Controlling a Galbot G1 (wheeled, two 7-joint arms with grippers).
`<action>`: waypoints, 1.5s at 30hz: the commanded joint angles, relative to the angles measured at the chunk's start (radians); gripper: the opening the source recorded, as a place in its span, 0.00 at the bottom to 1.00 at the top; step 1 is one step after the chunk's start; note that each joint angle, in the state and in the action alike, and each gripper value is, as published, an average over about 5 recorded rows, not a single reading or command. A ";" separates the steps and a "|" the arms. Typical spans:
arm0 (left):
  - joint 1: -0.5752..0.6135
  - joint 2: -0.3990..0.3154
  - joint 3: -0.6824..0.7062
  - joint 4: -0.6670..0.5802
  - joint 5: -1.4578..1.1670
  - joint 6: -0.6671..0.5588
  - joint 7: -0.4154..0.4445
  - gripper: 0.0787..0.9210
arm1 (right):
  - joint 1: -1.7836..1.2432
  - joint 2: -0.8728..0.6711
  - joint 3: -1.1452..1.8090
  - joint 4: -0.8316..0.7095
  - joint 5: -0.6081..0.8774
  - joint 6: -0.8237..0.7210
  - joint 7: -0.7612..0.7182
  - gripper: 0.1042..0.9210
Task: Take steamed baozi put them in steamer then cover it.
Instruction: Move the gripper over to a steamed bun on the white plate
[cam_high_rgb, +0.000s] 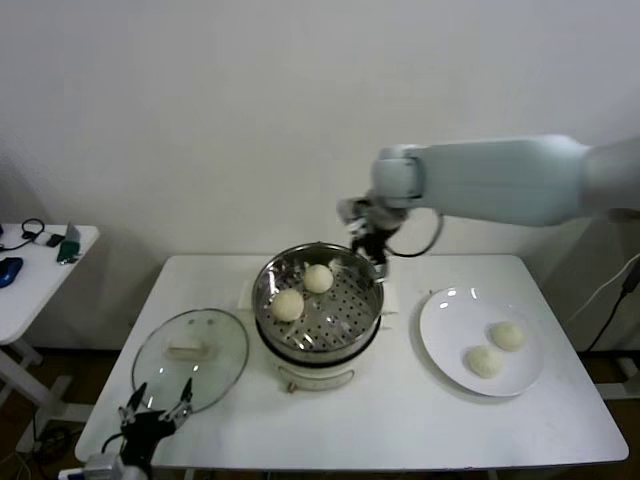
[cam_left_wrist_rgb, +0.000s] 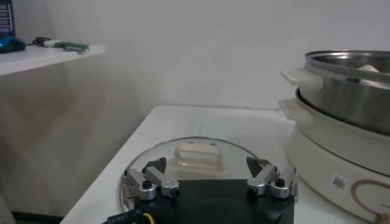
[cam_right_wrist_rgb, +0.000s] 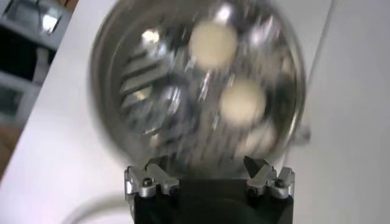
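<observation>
The steel steamer (cam_high_rgb: 318, 338) stands mid-table with two baozi (cam_high_rgb: 288, 304) (cam_high_rgb: 318, 278) on its perforated tray. Two more baozi (cam_high_rgb: 507, 335) (cam_high_rgb: 485, 361) lie on the white plate (cam_high_rgb: 440, 325) at the right. The glass cover (cam_high_rgb: 190, 350) lies flat on the table left of the steamer. My right gripper (cam_high_rgb: 374, 255) hovers open and empty over the steamer's far right rim. Its wrist view looks down into the steamer (cam_right_wrist_rgb: 122, 67) at both buns (cam_right_wrist_rgb: 212, 44) (cam_right_wrist_rgb: 242, 101), with the gripper (cam_right_wrist_rgb: 206, 167) open. My left gripper (cam_high_rgb: 158, 405) (cam_left_wrist_rgb: 207, 165) is open and empty just before the cover (cam_left_wrist_rgb: 195, 157).
A small side table (cam_high_rgb: 40, 265) with a few items stands at the far left. The steamer's white base and handle (cam_left_wrist_rgb: 298, 78) rise close beside the cover. The table's front edge is near my left gripper.
</observation>
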 joint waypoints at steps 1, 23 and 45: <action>-0.001 -0.004 0.011 -0.003 0.015 0.004 0.001 0.88 | 0.016 -0.492 -0.164 0.141 -0.236 0.054 -0.036 0.88; 0.025 -0.024 -0.002 -0.006 0.022 0.000 -0.002 0.88 | -0.692 -0.434 0.426 -0.154 -0.423 0.002 0.065 0.88; 0.024 -0.021 -0.001 -0.009 0.022 0.002 -0.004 0.88 | -0.664 -0.393 0.440 -0.156 -0.421 0.008 0.052 0.75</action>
